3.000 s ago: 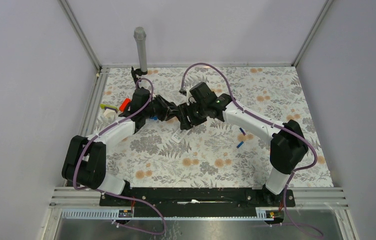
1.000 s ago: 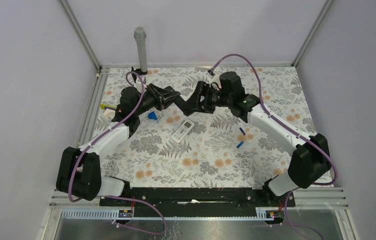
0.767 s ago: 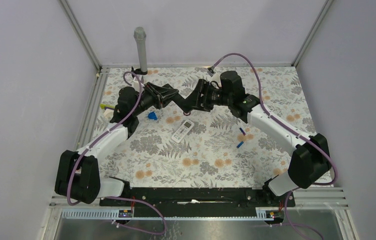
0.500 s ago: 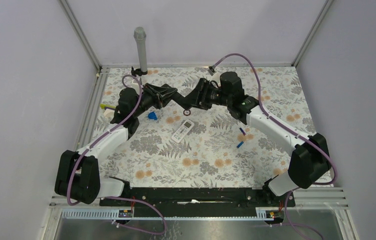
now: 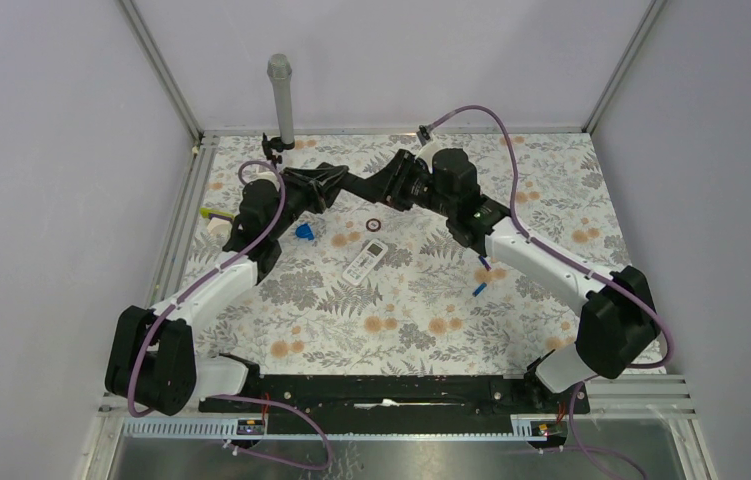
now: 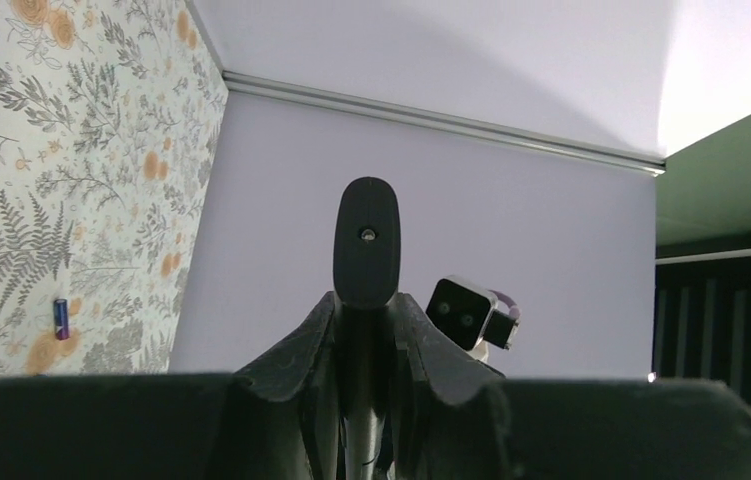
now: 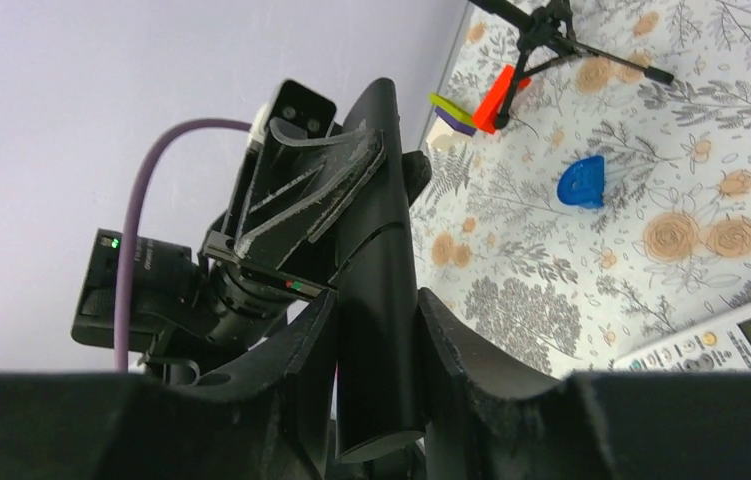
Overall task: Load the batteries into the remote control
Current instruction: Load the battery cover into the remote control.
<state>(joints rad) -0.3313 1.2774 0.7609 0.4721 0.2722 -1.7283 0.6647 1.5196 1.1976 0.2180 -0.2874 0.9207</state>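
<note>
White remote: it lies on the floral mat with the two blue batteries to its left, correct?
No. The top external view shows the two blue batteries to its right, not left. The white remote does lie on the floral mat.

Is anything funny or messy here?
The left claw and right claw both seem to clamp one black bar in the air, while the white remote lies buttons up and the batteries lie loose, away from it.
</note>
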